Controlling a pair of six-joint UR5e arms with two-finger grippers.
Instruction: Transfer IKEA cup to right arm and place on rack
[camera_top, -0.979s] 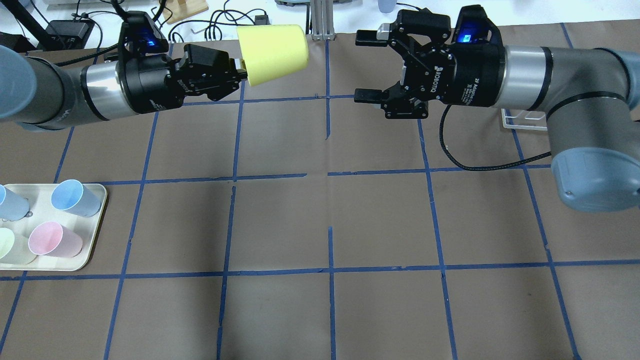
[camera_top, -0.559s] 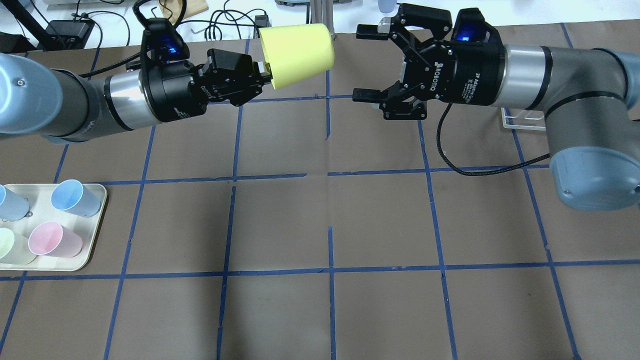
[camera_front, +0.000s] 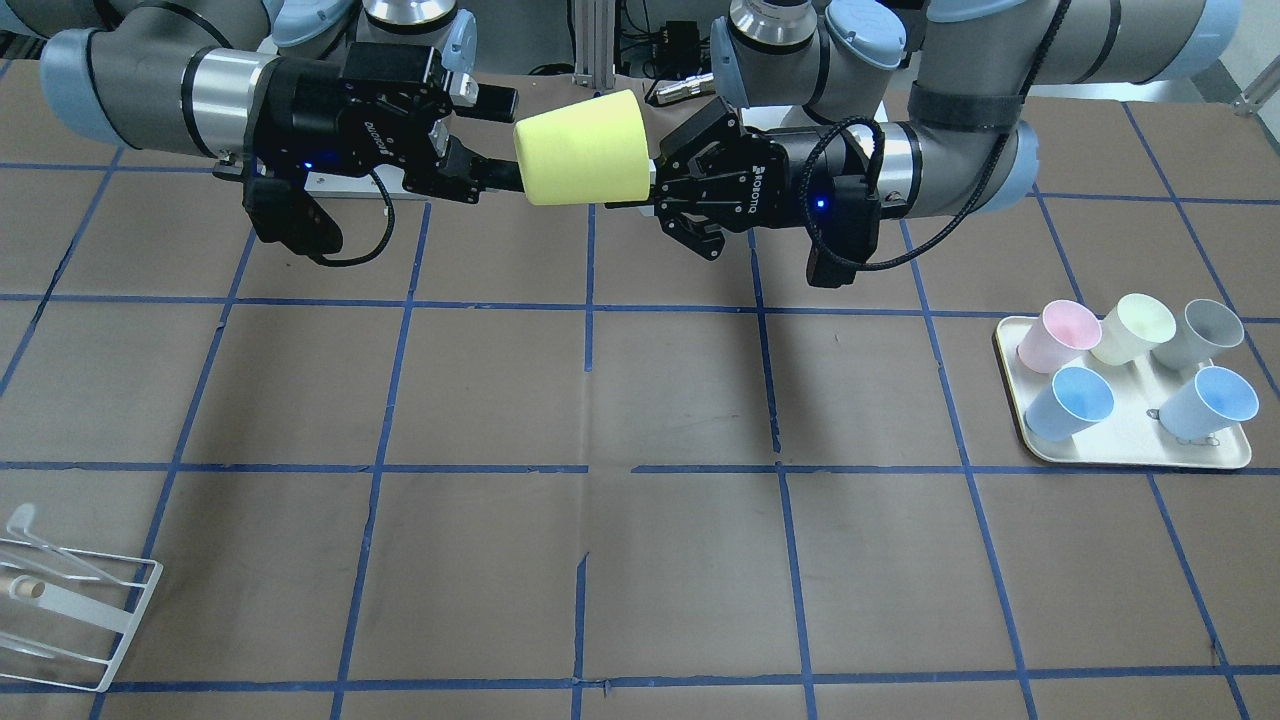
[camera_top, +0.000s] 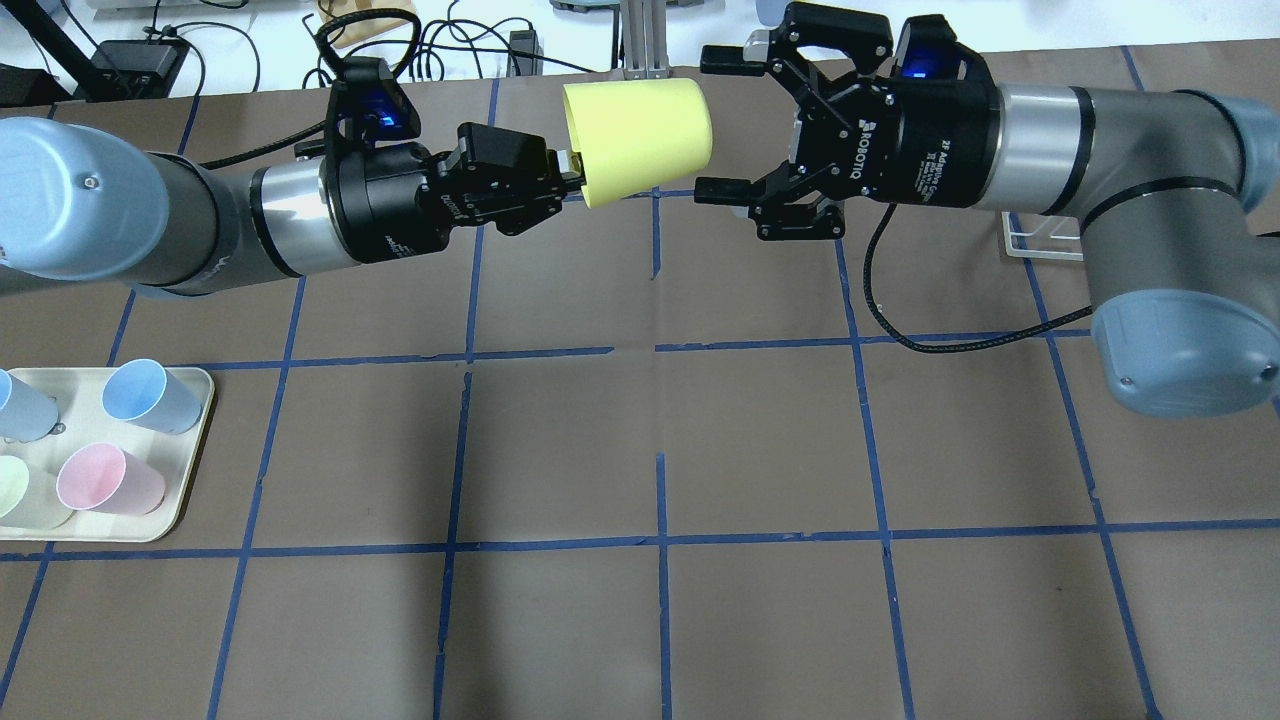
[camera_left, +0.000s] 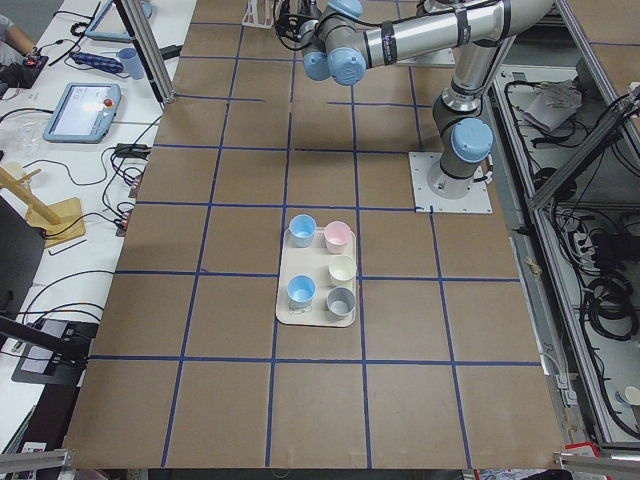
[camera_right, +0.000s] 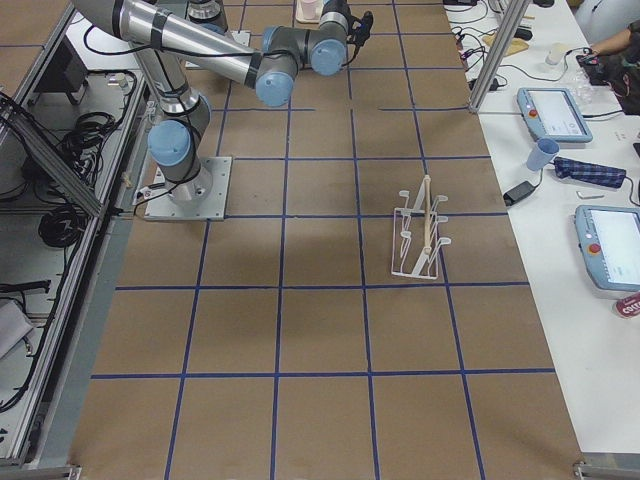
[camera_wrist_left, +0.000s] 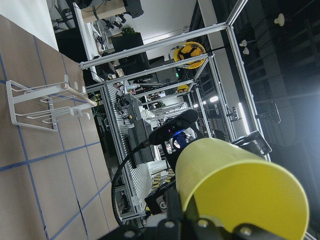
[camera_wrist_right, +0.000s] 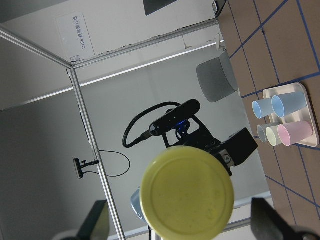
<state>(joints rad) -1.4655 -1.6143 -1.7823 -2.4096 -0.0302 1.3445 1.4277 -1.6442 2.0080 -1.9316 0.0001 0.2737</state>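
Note:
The yellow IKEA cup (camera_top: 640, 140) lies on its side in the air over the far middle of the table, also in the front-facing view (camera_front: 580, 160). My left gripper (camera_top: 572, 172) is shut on its rim. My right gripper (camera_top: 712, 120) is open and faces the cup's closed base, which sits level with its fingertips (camera_top: 722, 188). The right wrist view shows that base (camera_wrist_right: 187, 192) centred between the blurred fingers. The white wire rack (camera_front: 60, 600) stands on the table far to the right arm's side, also in the exterior right view (camera_right: 420, 235).
A cream tray (camera_front: 1135, 455) on the left arm's side holds several pastel cups, among them a pale cream-yellow one (camera_front: 1135, 325). The tray also shows in the overhead view (camera_top: 195, 400). Cables and an aluminium post (camera_top: 640, 40) lie past the table's far edge.
My left arm has carried the cup to the right, up to my right gripper's fingertips. My right gripper has shifted slightly towards the cup and stayed open.

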